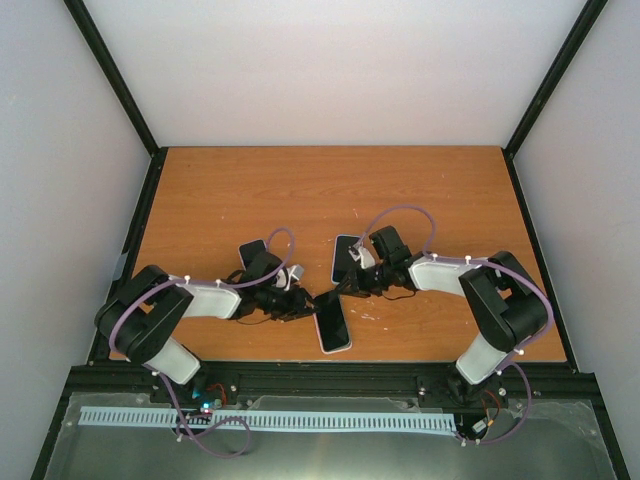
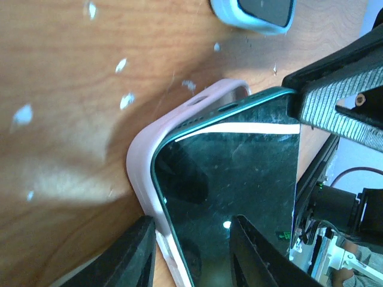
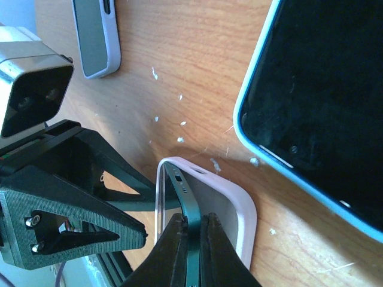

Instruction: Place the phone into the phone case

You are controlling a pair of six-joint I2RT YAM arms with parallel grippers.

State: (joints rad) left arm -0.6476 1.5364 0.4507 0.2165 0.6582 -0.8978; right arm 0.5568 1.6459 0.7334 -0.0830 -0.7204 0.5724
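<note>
One corner of the phone [image 2: 233, 179] sits inside the pink phone case [image 2: 140, 173] near the middle of the table's front edge, long axis running toward the arms, one long edge tilted up. The right fingers [image 3: 170, 257] are clamped on that raised edge. The left fingers [image 2: 128, 257] straddle the case's rim, fairly narrow, though whether they grip cannot be told.

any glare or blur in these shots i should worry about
Left wrist: a bright white streak of glare crosses the phone screen, and the table at upper left is blurred. Right wrist: the right claw is close and dark, and a soft shadow lies beyond the pink case. Top external: even, flat light.
</note>
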